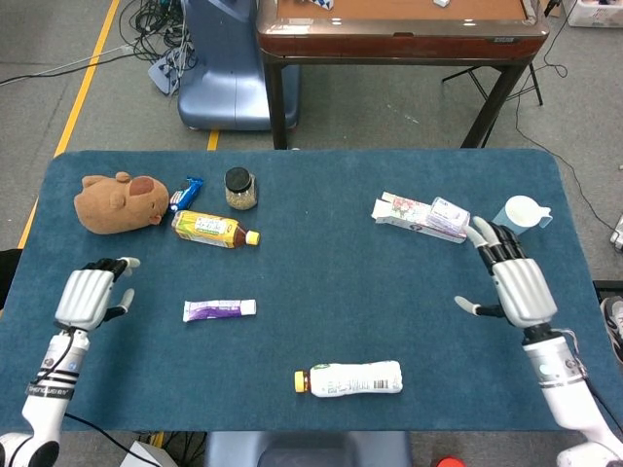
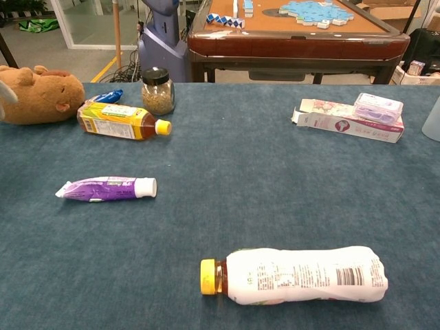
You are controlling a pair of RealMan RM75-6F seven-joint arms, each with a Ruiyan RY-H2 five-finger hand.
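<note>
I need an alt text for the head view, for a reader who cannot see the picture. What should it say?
Two robot hands, left hand and right hand, hover open and empty at opposite ends of a blue table. Between them lie a purple tube and a white bottle. Farther back are a plush toy, a tea bottle, a jar, boxes and a cup.
</note>
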